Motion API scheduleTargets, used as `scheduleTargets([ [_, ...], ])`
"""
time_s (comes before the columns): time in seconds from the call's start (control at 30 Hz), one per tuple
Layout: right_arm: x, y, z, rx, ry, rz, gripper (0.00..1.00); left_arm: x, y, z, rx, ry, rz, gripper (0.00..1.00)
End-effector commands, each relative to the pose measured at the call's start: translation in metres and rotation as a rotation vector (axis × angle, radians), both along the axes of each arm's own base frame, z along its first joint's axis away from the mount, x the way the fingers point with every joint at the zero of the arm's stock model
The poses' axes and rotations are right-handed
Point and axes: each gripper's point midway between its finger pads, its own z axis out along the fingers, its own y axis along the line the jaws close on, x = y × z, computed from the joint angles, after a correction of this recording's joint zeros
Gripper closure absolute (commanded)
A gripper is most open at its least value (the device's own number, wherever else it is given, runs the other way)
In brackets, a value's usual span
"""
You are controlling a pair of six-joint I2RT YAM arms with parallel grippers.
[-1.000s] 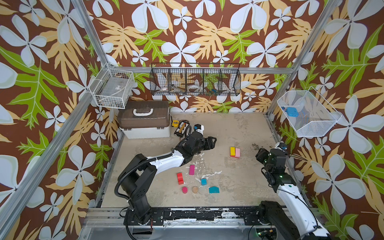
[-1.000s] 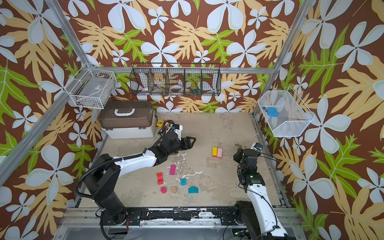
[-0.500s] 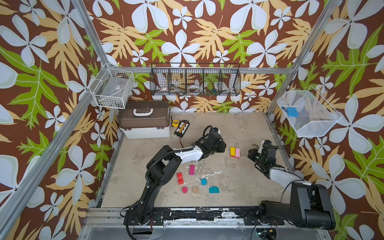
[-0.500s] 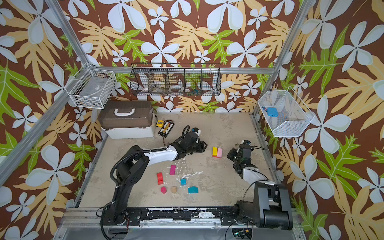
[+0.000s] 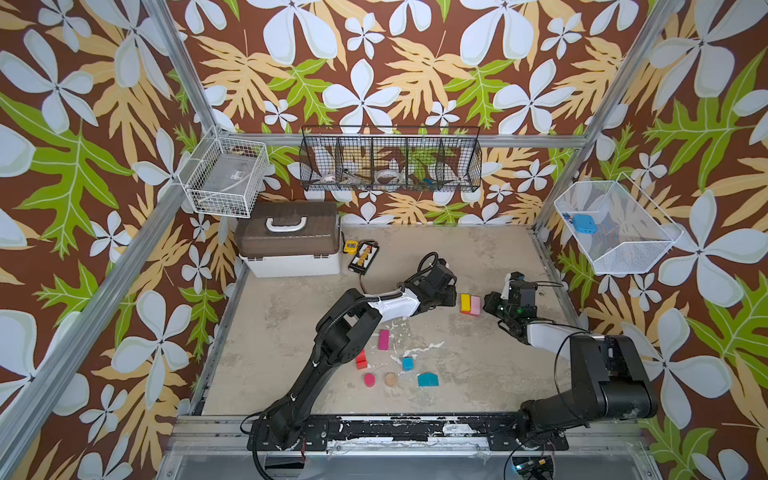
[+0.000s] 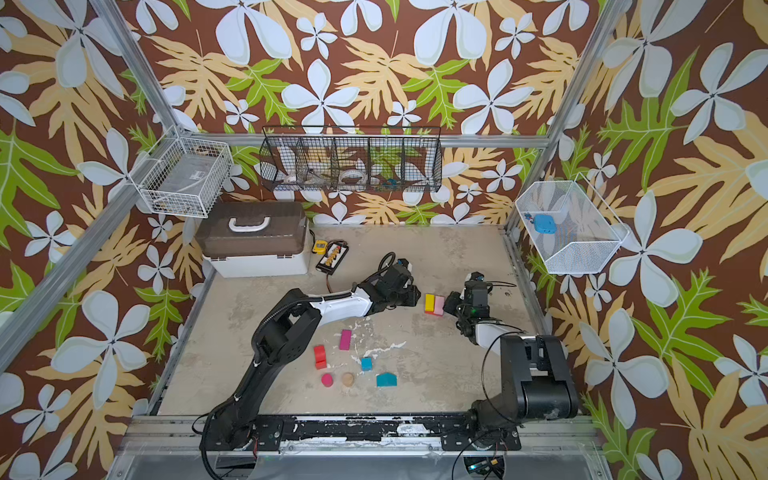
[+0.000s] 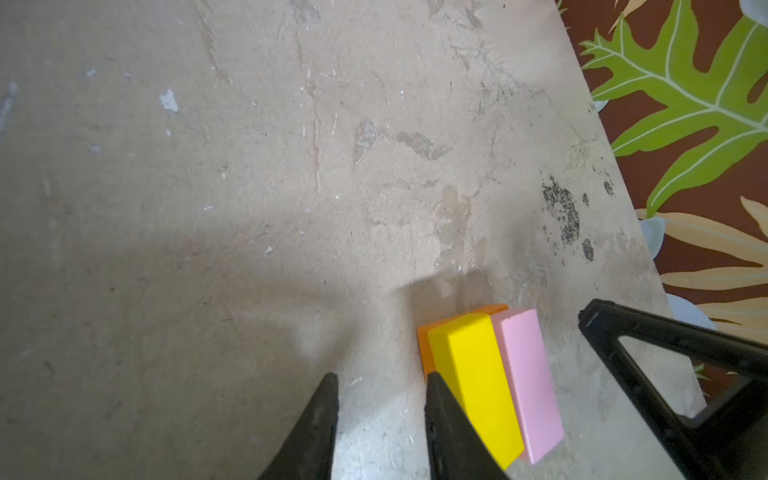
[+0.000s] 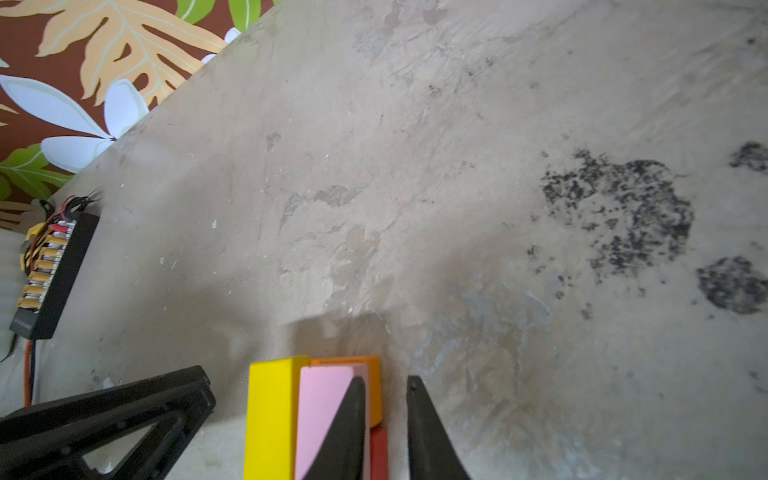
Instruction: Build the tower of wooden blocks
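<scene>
In both top views my arms have swung in from where they sat a second ago: the left gripper (image 5: 452, 297) and right gripper (image 5: 488, 302) now flank the small stack (image 5: 470, 304) at centre right of the worktop (image 5: 291, 324), while the loose blocks (image 5: 383, 339) lie lower centre, untouched

Left wrist view: the jaws have pinched from half open to narrow and hold nothing, one finger just beside the yellow block (image 7: 473, 382), with the pink block (image 7: 528, 374) alongside and the orange block (image 7: 424, 345) beneath

Right wrist view: the jaws are likewise narrow and empty, just beside the pink block, with the red block (image 8: 379, 453) lowest

I judge I'm squaring the base, not lifting
</scene>
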Motion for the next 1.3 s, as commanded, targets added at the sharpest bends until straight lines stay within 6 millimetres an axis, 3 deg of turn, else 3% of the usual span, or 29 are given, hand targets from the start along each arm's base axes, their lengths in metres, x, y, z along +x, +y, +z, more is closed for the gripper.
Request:
scheduleTargets([
  [0.0,0.002,-0.002,-0.001,-0.021,0.006,-0.004,0.8,0.0,0.0,-0.006,0.028,0.001,-0.003,0.63],
  [0.57,0.004,0.0,-0.015,-0.03,0.069,-0.001,0.8,0.008,-0.017,-0.022,0.036,0.022,-0.031,0.63],
  [1.27,0.007,0.004,-0.02,-0.045,0.096,0.01,0.81,-0.002,-0.026,-0.019,0.021,0.033,-0.055,0.63],
])
